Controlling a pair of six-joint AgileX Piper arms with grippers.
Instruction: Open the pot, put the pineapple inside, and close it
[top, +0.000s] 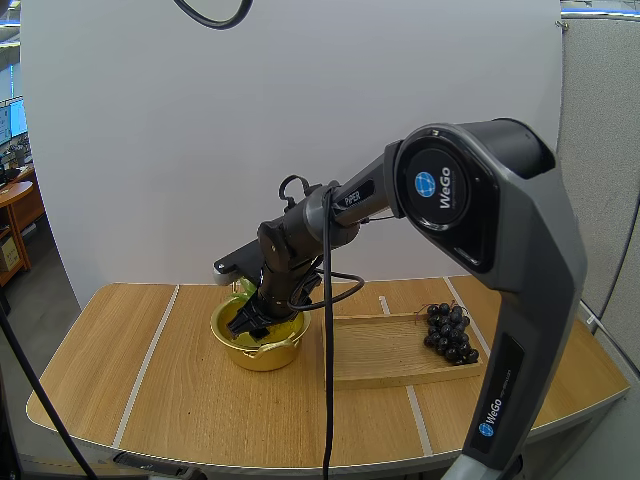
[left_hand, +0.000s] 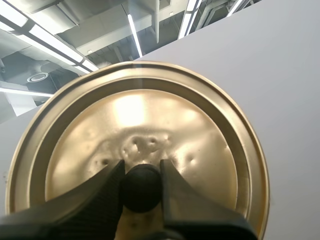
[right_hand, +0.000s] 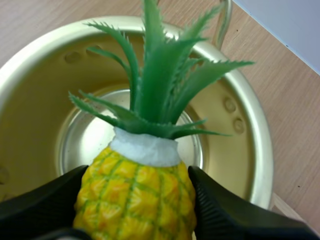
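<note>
Our right gripper (right_hand: 136, 207) clamps pineapple (right_hand: 134, 182) over open pot (top: 262, 356), left of centre in high view. Left gripper (left_hand: 141, 192) pinches lid (left_hand: 150, 115) knob (left_hand: 141, 177). Risk: leafy crown (right_hand: 155, 85) snags rim (right_hand: 260, 150), tipping pot.

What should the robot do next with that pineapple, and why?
Probably lower the pineapple a little deeper into the pot before letting go. The right gripper pinches it over the pot's bare bottom, and the left gripper holds the lid by its knob.
</note>
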